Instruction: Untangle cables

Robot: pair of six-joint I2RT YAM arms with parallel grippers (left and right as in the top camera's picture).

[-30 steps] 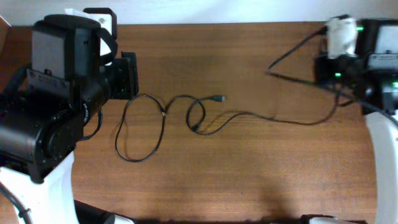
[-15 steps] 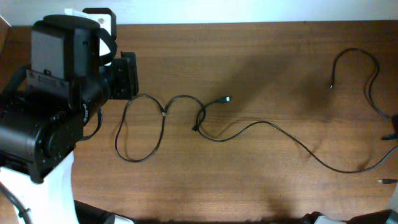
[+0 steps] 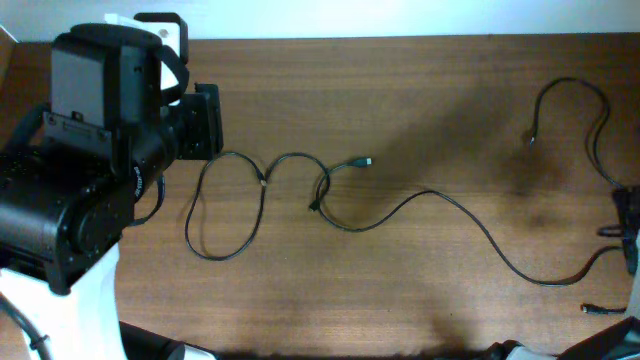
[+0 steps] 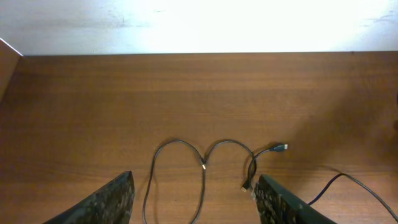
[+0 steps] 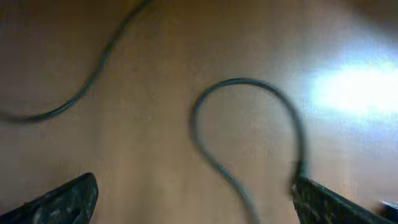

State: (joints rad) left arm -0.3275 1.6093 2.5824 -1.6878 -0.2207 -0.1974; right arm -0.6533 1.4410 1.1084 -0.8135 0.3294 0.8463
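Two thin black cables lie on the brown table. One cable (image 3: 262, 200) forms a loop by my left arm and ends in a plug (image 3: 365, 160). It crosses the long cable (image 3: 430, 193) at a small tangle (image 3: 322, 190). The long cable snakes to the right edge; an arch of cable (image 3: 570, 82) with a tip (image 3: 530, 140) lies at the far right. My left gripper (image 4: 194, 179) hangs open above the loop (image 4: 204, 186), holding nothing. My right gripper (image 5: 194, 182) is open over a blurred cable arch (image 5: 249, 81), which runs between the fingers without being gripped.
The bulky left arm (image 3: 90, 170) covers the table's left end. A sliver of the right arm (image 3: 626, 230) shows at the right edge, with a small loose plug (image 3: 590, 310) near the front right. A pale wall borders the table's far edge (image 4: 199, 55).
The right arm left the back right corner, where it held the long cable. Its gripper has opened and the cable now lies slack on the table. The left arm has not moved.
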